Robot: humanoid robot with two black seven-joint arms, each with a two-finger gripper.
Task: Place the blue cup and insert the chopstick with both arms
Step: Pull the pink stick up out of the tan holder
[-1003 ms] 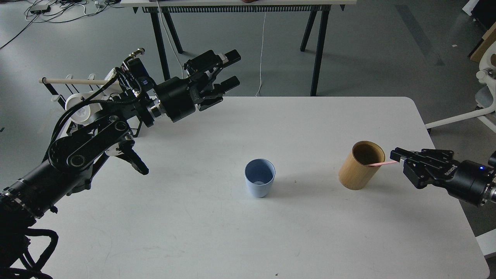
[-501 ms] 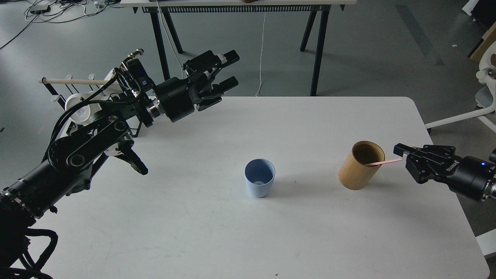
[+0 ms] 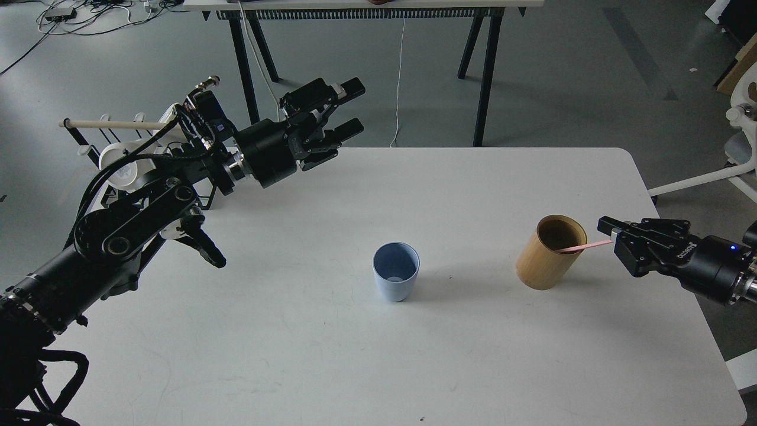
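Note:
The light-blue cup (image 3: 395, 271) stands upright and empty near the middle of the white table (image 3: 378, 367). A thin pink chopstick (image 3: 582, 246) leans out of the tan bamboo cylinder (image 3: 550, 252) at the right, and its outer end sits between the fingers of my right gripper (image 3: 609, 234), which is shut on it. My left gripper (image 3: 349, 106) is open and empty, raised above the table's far left edge, well away from the cup.
A black rack with a pale wooden dowel (image 3: 115, 124) and white mugs (image 3: 121, 165) stands at the far left behind my left arm. Trestle legs (image 3: 485, 71) of another table stand beyond the far edge. A white chair base (image 3: 733, 160) is at the right.
My right gripper has drawn slightly right and up with the chopstick's end, tilting it more out of the bamboo cylinder. The left arm has barely moved.

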